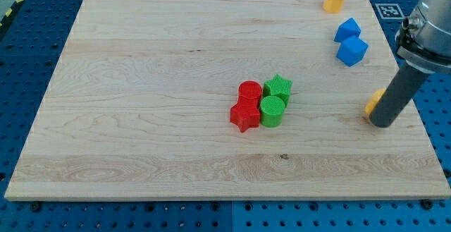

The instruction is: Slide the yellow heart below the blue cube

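The wooden board [176, 63] fills most of the view, and my rod comes down at the view's right with my tip [381, 124] resting on it near the right edge. A small yellow block [375, 101] pokes out just left of the rod, touching it or nearly so and mostly hidden behind it, so I judge it to be the yellow heart though its shape cannot be made out. The blue cube [352, 51] sits above it toward the view's top, with a second blue block [347, 29] just beyond. The step in hand looks like the final positioning: the heart already lies below the cube but a little to the right, so the next move likely calls for a short nudge leftward. I have no fingers, only the bare rod, which holds nothing. Another yellow block [334, 0] sits at the top, while a red cylinder [249, 91], red star [244, 115], green star [279, 87] and green cylinder [272, 110] cluster mid-board
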You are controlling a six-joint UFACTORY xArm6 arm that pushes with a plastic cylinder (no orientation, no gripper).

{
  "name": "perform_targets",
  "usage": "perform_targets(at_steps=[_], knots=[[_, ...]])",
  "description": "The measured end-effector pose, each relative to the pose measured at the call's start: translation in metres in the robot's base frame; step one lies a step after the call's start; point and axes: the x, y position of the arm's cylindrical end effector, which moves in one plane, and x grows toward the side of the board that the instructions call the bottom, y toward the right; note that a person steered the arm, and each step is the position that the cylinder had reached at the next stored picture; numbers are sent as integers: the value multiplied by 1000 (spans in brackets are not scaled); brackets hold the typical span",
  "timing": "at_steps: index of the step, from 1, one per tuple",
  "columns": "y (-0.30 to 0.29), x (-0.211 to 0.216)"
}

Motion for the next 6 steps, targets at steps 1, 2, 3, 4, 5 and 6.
perform_targets(at_steps=[1, 2, 3, 4, 5, 6], knots=[[0, -20], [2, -21], [23, -12], [43, -8], [43, -21], [34, -40]])
